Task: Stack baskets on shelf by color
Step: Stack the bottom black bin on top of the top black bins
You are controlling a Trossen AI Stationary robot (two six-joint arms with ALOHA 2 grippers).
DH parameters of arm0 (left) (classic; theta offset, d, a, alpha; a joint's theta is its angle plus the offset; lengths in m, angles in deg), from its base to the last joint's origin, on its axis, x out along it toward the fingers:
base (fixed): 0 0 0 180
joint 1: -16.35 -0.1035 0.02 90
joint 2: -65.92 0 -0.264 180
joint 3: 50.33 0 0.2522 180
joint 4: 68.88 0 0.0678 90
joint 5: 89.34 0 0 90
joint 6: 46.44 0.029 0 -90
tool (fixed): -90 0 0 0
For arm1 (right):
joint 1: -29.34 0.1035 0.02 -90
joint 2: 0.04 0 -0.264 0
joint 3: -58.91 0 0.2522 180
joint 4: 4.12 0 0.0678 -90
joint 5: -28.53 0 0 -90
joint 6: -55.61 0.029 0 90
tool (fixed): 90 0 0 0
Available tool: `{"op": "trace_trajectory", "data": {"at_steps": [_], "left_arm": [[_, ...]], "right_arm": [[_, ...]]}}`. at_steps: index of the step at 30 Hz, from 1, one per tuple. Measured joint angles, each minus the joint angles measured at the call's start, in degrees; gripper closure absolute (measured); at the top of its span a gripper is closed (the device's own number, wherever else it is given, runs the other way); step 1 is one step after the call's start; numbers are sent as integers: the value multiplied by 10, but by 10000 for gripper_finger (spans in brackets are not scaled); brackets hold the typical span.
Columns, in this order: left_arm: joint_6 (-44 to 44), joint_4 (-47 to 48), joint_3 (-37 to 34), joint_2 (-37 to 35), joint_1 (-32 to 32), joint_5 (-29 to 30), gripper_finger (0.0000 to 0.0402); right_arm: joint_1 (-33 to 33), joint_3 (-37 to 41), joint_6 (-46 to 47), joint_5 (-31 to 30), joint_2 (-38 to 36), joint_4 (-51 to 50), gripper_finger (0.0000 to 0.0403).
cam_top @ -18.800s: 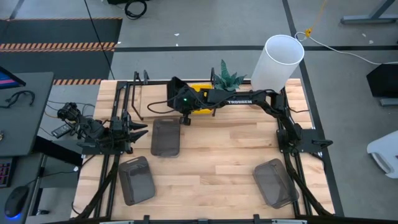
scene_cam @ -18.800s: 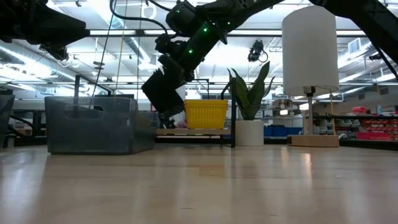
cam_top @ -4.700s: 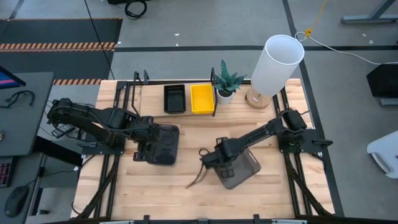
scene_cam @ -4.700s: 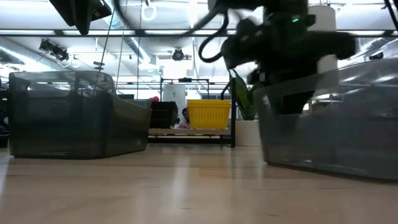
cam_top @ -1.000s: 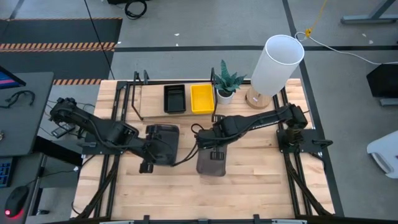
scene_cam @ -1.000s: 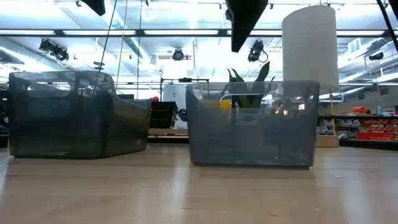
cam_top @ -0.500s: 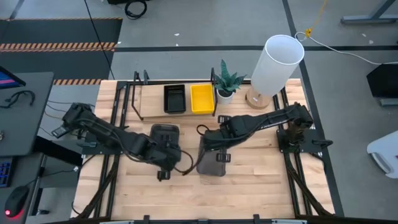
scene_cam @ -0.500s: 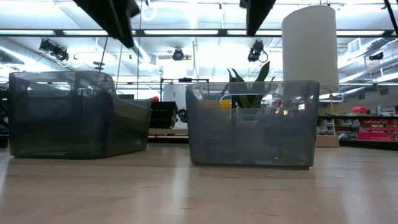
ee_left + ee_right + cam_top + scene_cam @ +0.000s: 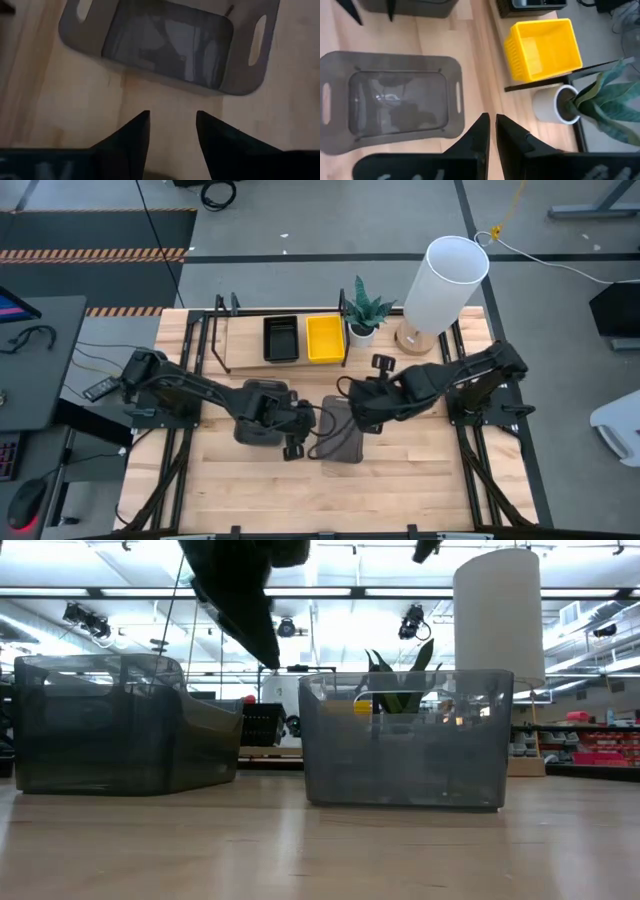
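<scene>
Two dark grey rounded plastic baskets (image 9: 341, 433) stand visible on the surface; since a half-second ago, left tool (image 9: 292, 448) advanced, fingers apart, right tool (image 9: 362, 423) withdrew, nearly closed.

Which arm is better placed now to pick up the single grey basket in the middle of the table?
Probably the left. Its gripper hovers just beside the grey basket, fingers open and aimed at its rim. The right gripper sits at the shelf-side end, empty, fingers nearly closed.
</scene>
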Motion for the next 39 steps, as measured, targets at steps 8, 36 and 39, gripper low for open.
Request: {"op": "trace_trajectory", "data": {"at_steps": [8,36,39], "left_arm": [[66,-68,0,17,-22,-8,229],[138,-224,98,175,61,51,197],[142,-236,99,186,56,35,196]], "right_arm": [[17,179,38,-2,-108,118,367],[80,412,64,-136,-213,417,367],[93,412,64,-138,-213,415,367]]}}
